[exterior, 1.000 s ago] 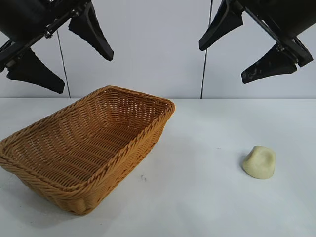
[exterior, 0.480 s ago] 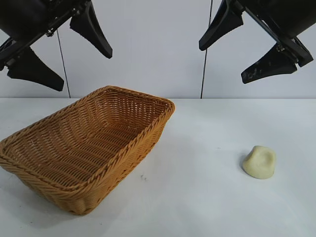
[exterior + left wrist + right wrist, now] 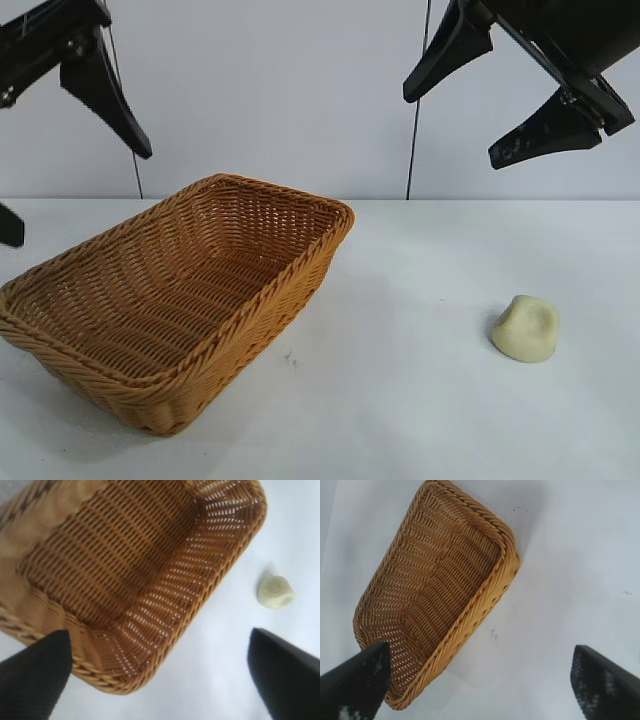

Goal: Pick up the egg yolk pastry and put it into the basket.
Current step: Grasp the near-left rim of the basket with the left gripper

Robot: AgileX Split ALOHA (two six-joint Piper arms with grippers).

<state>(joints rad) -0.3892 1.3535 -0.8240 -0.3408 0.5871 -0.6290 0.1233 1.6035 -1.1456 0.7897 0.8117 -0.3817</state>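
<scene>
table [image 3: 420,400]: white, holds all items
basket [image 3: 180,300]: on table, left side, empty
right gripper [image 3: 500,100]: up high at right, fingers spread, holding nothing
left gripper [image 3: 60,150]: high over basket's left end, fingers spread, empty
egg yolk pastry [image 3: 525,328]: on table at right, well apart from basket

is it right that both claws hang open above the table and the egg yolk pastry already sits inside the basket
Not quite. The egg yolk pastry lies on the bare white table, well apart from the wicker basket, which holds nothing; the exterior view shows it. The left claw and right claw do hang open above.
</scene>
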